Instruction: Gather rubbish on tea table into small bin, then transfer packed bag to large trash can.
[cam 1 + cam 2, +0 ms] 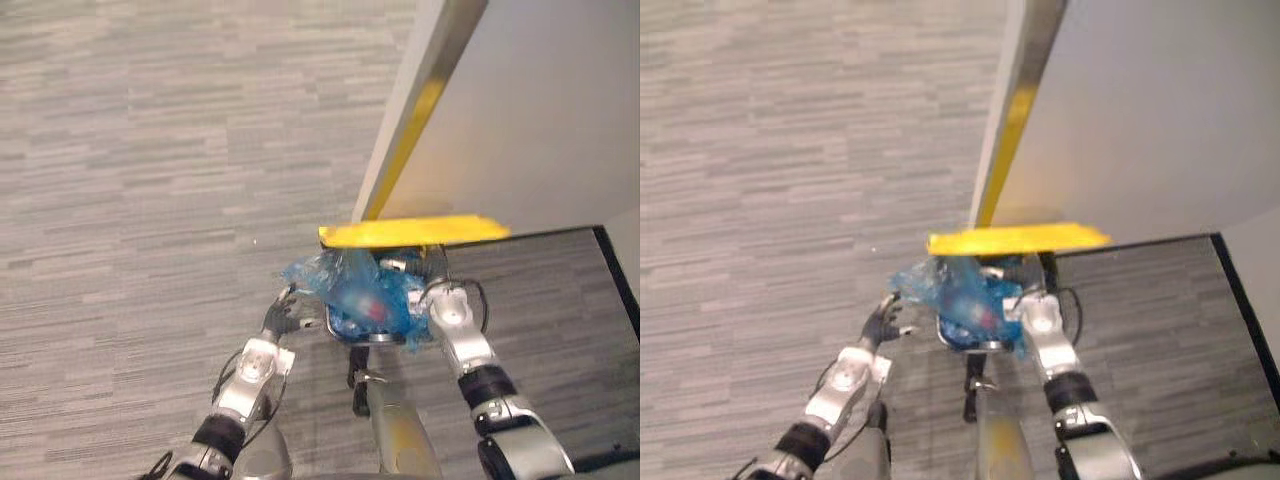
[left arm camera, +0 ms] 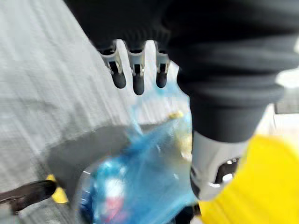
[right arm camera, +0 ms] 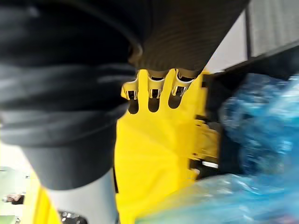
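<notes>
Left eye view: blue plastic bag (image 1: pixel 360 295), thin, crinkled and half see-through, bulging out of the open large trash can, a dark grey can with a yellow lid. Holds a red and white lump inside, with any print on it too blurred to read. Sits between the two hands, just in front of the can's raised yellow lid, with loose folds of film spilling over the rim on both sides. Smooth, hard yellow plastic on the lid, its top showing as a long flat slab. Stands against a plain pale grey wall (image 1: pixel 530 120) with a yellow strip (image 1: pixel 410 130) running down its corner edge.

Left hand (image 1: pixel 283 316) at the bag's left edge, dark-tipped fingers (image 2: pixel 136 70) straight and slightly apart, held over the film and pinching nothing. Right hand (image 3: pixel 155 89) at the bag's right side, its fingers straight in a close row before the yellow plastic, with nothing clasped.

Grey carpet floor (image 1: pixel 150 150) underneath, streaked in short plank-like bands.
</notes>
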`<state>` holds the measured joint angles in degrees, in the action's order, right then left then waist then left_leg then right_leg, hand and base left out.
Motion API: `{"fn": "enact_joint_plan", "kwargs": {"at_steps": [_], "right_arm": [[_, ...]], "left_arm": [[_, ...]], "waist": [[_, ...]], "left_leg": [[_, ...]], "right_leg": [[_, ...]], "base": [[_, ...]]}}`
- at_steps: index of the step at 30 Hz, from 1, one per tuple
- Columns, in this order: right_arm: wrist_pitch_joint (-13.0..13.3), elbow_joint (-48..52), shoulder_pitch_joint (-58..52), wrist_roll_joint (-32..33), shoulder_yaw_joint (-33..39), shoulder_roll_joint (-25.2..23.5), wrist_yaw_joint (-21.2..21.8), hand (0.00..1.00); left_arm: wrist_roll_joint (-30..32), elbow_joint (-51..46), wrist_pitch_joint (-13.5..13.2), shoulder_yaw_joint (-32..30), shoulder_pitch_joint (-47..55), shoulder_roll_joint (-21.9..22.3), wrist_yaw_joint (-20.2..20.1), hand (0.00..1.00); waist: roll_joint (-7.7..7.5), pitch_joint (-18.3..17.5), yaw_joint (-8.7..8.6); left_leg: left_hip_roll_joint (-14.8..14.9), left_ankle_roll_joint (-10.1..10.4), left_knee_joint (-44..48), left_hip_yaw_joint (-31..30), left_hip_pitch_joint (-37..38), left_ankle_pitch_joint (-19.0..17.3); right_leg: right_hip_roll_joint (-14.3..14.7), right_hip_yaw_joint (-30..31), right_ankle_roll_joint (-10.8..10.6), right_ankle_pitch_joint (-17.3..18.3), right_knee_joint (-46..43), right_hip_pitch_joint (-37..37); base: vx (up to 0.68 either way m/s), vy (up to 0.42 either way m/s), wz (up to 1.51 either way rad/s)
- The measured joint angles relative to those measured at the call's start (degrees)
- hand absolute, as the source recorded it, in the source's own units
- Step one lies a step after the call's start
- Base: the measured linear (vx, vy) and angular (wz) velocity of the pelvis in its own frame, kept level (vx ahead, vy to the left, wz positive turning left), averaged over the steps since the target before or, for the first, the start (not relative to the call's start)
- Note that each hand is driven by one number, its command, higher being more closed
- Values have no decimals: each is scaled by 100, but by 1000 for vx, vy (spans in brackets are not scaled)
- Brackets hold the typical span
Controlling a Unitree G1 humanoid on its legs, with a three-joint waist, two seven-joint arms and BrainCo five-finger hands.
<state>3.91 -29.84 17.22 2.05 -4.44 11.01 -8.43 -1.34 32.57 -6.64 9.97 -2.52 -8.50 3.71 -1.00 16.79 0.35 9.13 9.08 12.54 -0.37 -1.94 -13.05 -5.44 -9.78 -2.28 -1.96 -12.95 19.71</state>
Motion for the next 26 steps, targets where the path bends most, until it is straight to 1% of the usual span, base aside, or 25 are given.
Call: {"fn": "enact_joint_plan", "kwargs": {"at_steps": [1, 2, 3, 4, 5, 7, 8, 9, 10, 11, 12, 13, 14, 15, 16, 17, 18, 19, 20, 21, 22, 24, 25, 26], "right_arm": [[-2, -32, -58, -18, 2, -2, 10, 0], [-4, -50, -267, -157, 8, -26, 54, 0], [-4, -52, -331, -213, 34, -47, 73, 0], [-4, -76, -429, -226, 105, -116, 103, 0], [-4, -137, -591, -253, 213, -245, 116, 0], [-10, -312, -927, -421, 214, -253, 160, 0], [-11, -355, -1017, -439, 218, -251, 164, 0], [-29, -499, -1249, -447, 216, -256, 183, 0], [-58, -644, -1468, -462, 215, -315, 212, 0], [-55, -711, -1519, -472, 222, -361, 219, 0], [-57, -855, -1754, -511, 324, -519, 250, 0], [-64, -1106, -2048, -616, 538, -738, 284, 0], [-67, -1202, -2111, -635, 591, -783, 290, 0], [-113, -1475, -2209, -671, 763, -875, 288, 0], [-172, -1735, -2236, -691, 915, -880, 279, 0], [-175, -1785, -2242, -696, 986, -885, 273, 0], [-185, -1990, -2217, -709, 1198, -813, 233, 0], [-186, -2061, -2196, -709, 1255, -798, 227, 0], [-186, -2215, -2158, -642, 1463, -791, 211, 0], [-186, -2284, -2158, -641, 1519, -786, 203, 0], [-200, -2409, -2110, -643, 1563, -775, 176, 0], [-239, -2632, -2078, -650, 1636, -748, 121, 0], [-246, -2660, -2077, -649, 1681, -749, 113, 0], [-254, -2739, -2059, -646, 1756, -741, 104, 0]], "left_arm": [[2, 92, -6, -37, 63, -12, -29, 0], [7, 543, -13, -242, 239, -46, -79, 0], [7, 725, -2, -300, 271, -52, -94, 0], [8, 975, 27, -416, 317, -50, -148, 0], [8, 1338, 91, -552, 455, -68, -168, 0], [-19, 1648, 148, -699, 618, -85, -167, 0], [-18, 1652, 160, -776, 622, -83, -167, 0], [9, 1676, 188, -919, 643, -76, -164, 0], [18, 1808, 201, -987, 677, -32, -156, 0], [20, 1859, 202, -1040, 689, -40, -154, 0], [12, 1913, 225, -1199, 683, -48, -146, 0], [12, 1905, 246, -1303, 695, -52, -142, 0], [13, 1904, 247, -1310, 724, -49, -142, 0], [15, 1866, 250, -1336, 750, -6, -143, 0], [46, 1906, 284, -1481, 709, 160, -138, 0], [75, 1916, 302, -1541, 709, 278, -142, 0], [129, 1965, 311, -1686, 678, 527, -139, 0], [129, 2030, 316, -1710, 641, 595, -137, 0], [129, 2217, 321, -1730, 556, 756, -138, 0], [128, 2254, 320, -1729, 541, 788, -137, 0], [127, 2320, 320, -1722, 529, 834, -136, 0], [124, 2411, 322, -1686, 541, 834, -122, 0], [123, 2420, 322, -1688, 545, 817, -113, 0], [123, 2438, 323, -1691, 557, 763, -102, 0]], "waist": [[-4, -15, 6], [-10, -24, 11], [-15, -21, 16], [-30, -30, 22], [-50, -43, 18], [-113, -49, 6], [-140, -54, -4], [-195, -50, -5], [-5, -88, 14], [-67, -126, 2], [-219, -231, -34], [-326, -342, -10], [-359, -373, -6], [-448, -445, 15], [-421, -547, 37], [-338, -599, 60], [-91, -788, 112], [-14, -816, 106], [85, -901, 60], [99, -910, 38], [155, -964, 15], [171, -1079, 4], [190, -1098, 11], [171, -1130, 21]], "left_leg": [[-29, -39, 32, 4, 32, -28], [-140, -80, 163, 62, 146, -98], [-186, -107, 184, 90, 193, -115], [-245, -156, 195, 155, 267, -142], [-327, -196, 275, 246, 329, -190], [-459, -280, 552, 310, 264, -292], [-485, -309, 627, 315, 227, -316], [-479, -359, 683, 309, 199, -313], [-292, -377, 570, 413, 151, -197], [-285, -366, 550, 435, 141, -163], [-271, -344, 504, 470, 101, -101], [-256, -283, 401, 475, 106, -32], [-254, -261, 375, 474, 111, -15], [-238, -190, 368, 503, 91, 16], [-201, -115, 251, 623, 75, 77], [-147, -95, 173, 658, 52, 126], [-9, -128, -120, 869, -4, 329], [28, -117, -207, 890, 2, 377], [45, -169, -517, 890, 113, 567], [52, -174, -611, 876, 162, 628], [62, -226, -754, 838, 238, 701], [67, -278, -913, 743, 302, 804], [65, -238, -950, 738, 303, 831], [32, -230, -978, 733, 306, 837]], "right_leg": [[-18, 21, -14, 4, -17, -26], [-118, 115, -119, 56, -105, -113], [-148, 158, -168, 74, -128, -137], [-181, 234, -198, 63, -158, -156], [-230, 343, -276, 18, -178, -181], [-345, 441, -433, -59, -200, -174], [-370, 457, -464, -25, -171, -167], [-377, 456, -719, 157, -116, -192], [-349, 410, -551, 420, -848, 47], [-360, 446, -378, 457, -1334, 169], [-372, 527, -216, 716, -2424, 319], [-375, 529, -199, 1038, -3187, 160], [-376, 536, -195, 1165, -3322, 64], [-389, 599, -222, 1559, -3272, -230], [-228, 539, -294, 1797, -2569, -448], [-142, 523, -265, 1807, -2308, -497], [71, 407, 244, 1697, -1398, -612], [120, 402, 266, 1622, -1292, -625], [194, 385, 270, 1461, -985, -725], [216, 371, 259, 1427, -887, -785], [252, 346, 251, 1353, -704, -903], [279, 240, 163, 1178, -286, -1125], [281, 234, 148, 1141, -218, -1168], [275, 230, 110, 1081, -120, -1199]], "base": [[-96, 96, -7], [-75, 70, -13], [-122, 85, -22], [-118, 64, -33], [-189, 95, -37], [-193, 82, -22], [-192, 75, -8], [-172, 37, -17], [-171, 24, -23], [-122, -17, -25], [-91, -90, -11], [-54, -90, -8], [-21, -157, -7], [24, -178, -23], [24, -178, -35], [11, -155, -79], [-17, -65, -68], [-32, -79, -57], [-17, -23, -5], [-23, -10, 7], [-9, 11, 19], [-8, 31, 24], [-15, 57, 18], [-18, 38, 10]]}}
